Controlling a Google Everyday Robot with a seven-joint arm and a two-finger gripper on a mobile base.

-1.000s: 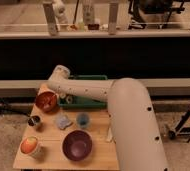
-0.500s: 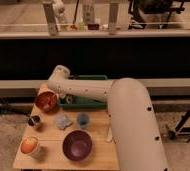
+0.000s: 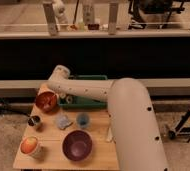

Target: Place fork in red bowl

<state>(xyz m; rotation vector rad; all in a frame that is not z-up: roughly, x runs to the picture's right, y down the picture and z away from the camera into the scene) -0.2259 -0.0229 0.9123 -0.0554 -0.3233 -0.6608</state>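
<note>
The red bowl [image 3: 46, 101] is round, rust-red and glossy inside. It sits at the far left of the wooden table [image 3: 48, 159]. My white arm reaches in from the lower right and bends at an elbow [image 3: 61, 75] far to the right of the bowl. My gripper [image 3: 57, 94] hangs at the bowl's right rim, just above it. I cannot make out a fork in the gripper or in the bowl.
A green tray [image 3: 86, 103] lies behind the arm. A purple bowl [image 3: 77, 145] stands at the front, an orange-and-white cup [image 3: 30, 146] at the front left. A small dark cup [image 3: 35, 120], a crumpled grey-blue item [image 3: 63, 121] and a blue cup [image 3: 82, 119] sit mid-table. A pale slim object [image 3: 109, 132] lies at the right edge.
</note>
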